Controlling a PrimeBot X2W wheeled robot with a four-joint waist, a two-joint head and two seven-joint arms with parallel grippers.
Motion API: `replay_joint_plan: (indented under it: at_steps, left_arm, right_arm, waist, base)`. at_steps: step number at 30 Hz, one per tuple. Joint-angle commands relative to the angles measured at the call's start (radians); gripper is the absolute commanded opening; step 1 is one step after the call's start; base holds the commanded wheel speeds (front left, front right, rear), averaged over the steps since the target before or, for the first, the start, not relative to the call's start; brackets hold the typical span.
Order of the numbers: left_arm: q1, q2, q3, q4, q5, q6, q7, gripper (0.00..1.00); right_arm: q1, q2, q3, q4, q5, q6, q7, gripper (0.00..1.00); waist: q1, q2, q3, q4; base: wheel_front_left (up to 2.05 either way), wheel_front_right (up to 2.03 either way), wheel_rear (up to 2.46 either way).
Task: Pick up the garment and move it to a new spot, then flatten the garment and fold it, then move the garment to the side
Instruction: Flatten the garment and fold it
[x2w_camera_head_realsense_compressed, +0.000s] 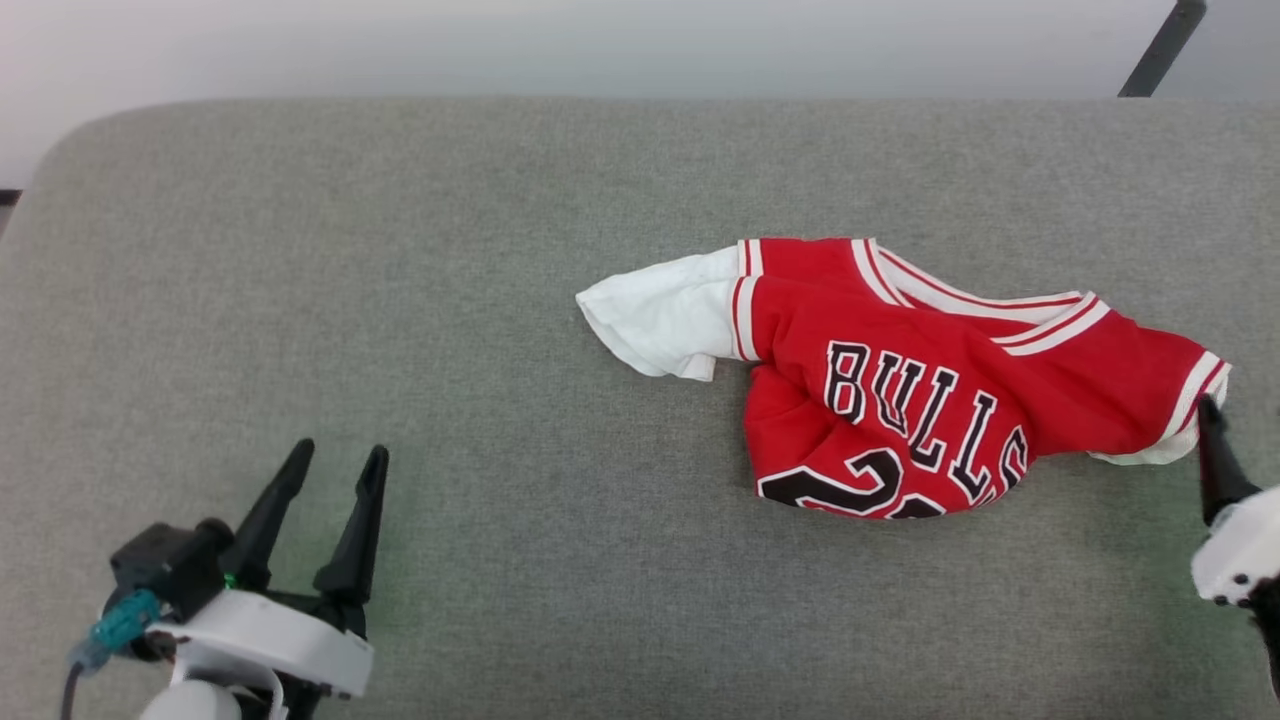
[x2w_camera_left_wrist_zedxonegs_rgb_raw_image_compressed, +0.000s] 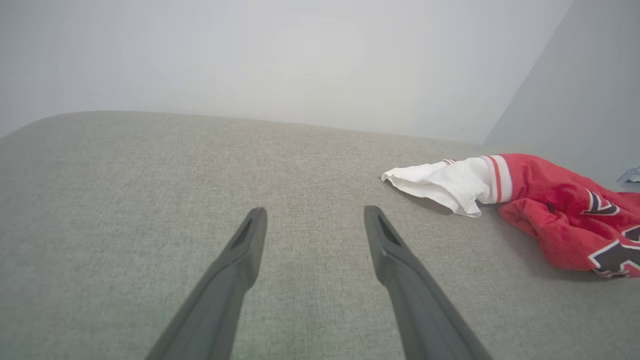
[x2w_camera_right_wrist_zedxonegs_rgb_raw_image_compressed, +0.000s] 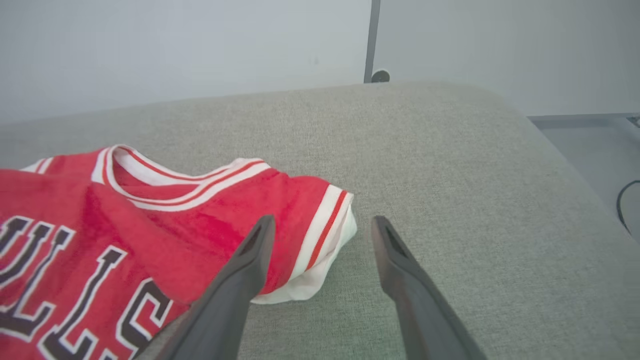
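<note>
Pale wall behind a grey woven bench (x2w_camera_head_realsense_compressed: 400, 250) with rounded far corners, a dark pole (x2w_camera_head_realsense_compressed: 1160, 50) slanting at the upper right of the head view. Right of the bench's middle, the garment (x2w_camera_head_realsense_compressed: 900, 380): red, crumpled, lettered side up, "BULLS" legible and the number below it partly tucked under. White sleeve end (x2w_camera_head_realsense_compressed: 655, 325) stretched toward the robot's left, flat on the fabric; striped collar (x2w_camera_head_realsense_compressed: 1040, 322) toward the far edge; the other sleeve, with its red-and-white cuff (x2w_camera_head_realsense_compressed: 1198, 390), reaching to the robot's right. Low at the left of the head view, the left gripper (x2w_camera_head_realsense_compressed: 340, 450) on a white wrist, pointing away from the robot and slightly rightward, fingers spread wide and grasping nothing, well apart from the garment. From its own wrist, low over bare bench, the white sleeve end off to the right. At the right edge of the head view, one dark finger (x2w_camera_head_realsense_compressed: 1218, 460) of the right gripper (x2w_camera_right_wrist_zedxonegs_rgb_raw_image_compressed: 324, 220), tip just beside the striped cuff. From the right wrist, fingers parted wide and released: the one at that view's left across the red sleeve, the other over bare bench, the cuff's white edge between them, clamped by neither. Whether that finger touches the cloth, impossible to tell
</note>
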Motion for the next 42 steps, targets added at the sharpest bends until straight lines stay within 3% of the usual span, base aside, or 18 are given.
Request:
replay_joint_plan:
  at_steps: [1,5,8,11,16,21,29,42]
  left_arm:
    - [-0.021,0.015,-0.011,-0.011,-0.002,-0.002,0.0,1.0]
    - [-0.101,0.089,-0.088,-0.032,-0.029,-0.002,0.002,1.0]
    - [-0.205,0.154,-0.177,-0.051,-0.076,-0.002,0.059,1.0]
    - [-0.335,0.229,-0.29,-0.057,-0.14,-0.002,0.187,1.0]
    - [-0.569,0.295,-0.456,-0.022,-0.303,0.0,0.427,1.0]
    - [-0.757,0.305,-0.58,0.08,-0.47,0.0,0.667,1.0]
    - [-0.941,0.344,-0.735,0.242,-0.572,0.0,0.952,1.0]
    - [-0.995,0.352,-0.847,0.341,-0.683,0.0,0.997,1.0]
  right_arm:
    - [0.027,0.003,-0.005,-0.036,0.015,-0.001,-0.014,1.0]
    - [0.1,0.039,0.022,-0.173,0.069,-0.001,-0.031,1.0]
    - [0.144,0.068,0.058,-0.259,0.106,-0.001,-0.035,1.0]
    - [0.174,0.089,0.112,-0.316,0.125,-0.001,-0.042,1.0]
    - [0.198,0.1,0.181,-0.376,0.128,-0.001,-0.053,1.0]
    - [0.192,0.102,0.242,-0.395,0.152,-0.001,-0.076,1.0]
    - [0.172,0.102,0.296,-0.375,0.166,-0.001,-0.124,1.0]
    - [0.142,0.103,0.339,-0.346,0.156,-0.001,-0.17,1.0]
  waist:
    - [0.0,0.0,-0.011,-0.008]
    - [0.0,0.0,-0.014,-0.025]
    - [0.0,0.0,-0.009,-0.046]
    - [0.0,0.0,0.002,-0.072]
    - [0.0,0.0,0.033,-0.117]
    - [0.0,0.0,0.071,-0.173]
    - [0.0,0.0,0.132,-0.251]
    - [0.0,0.0,0.189,-0.307]
  base:
    - [0.0,0.0,0.0]
    - [0.0,0.0,0.0]
    - [0.0,0.0,0.0]
    - [0.0,0.0,0.0]
    - [0.0,0.0,0.0]
    - [0.0,0.0,0.0]
    - [0.0,0.0,0.0]
    - [0.0,0.0,0.0]
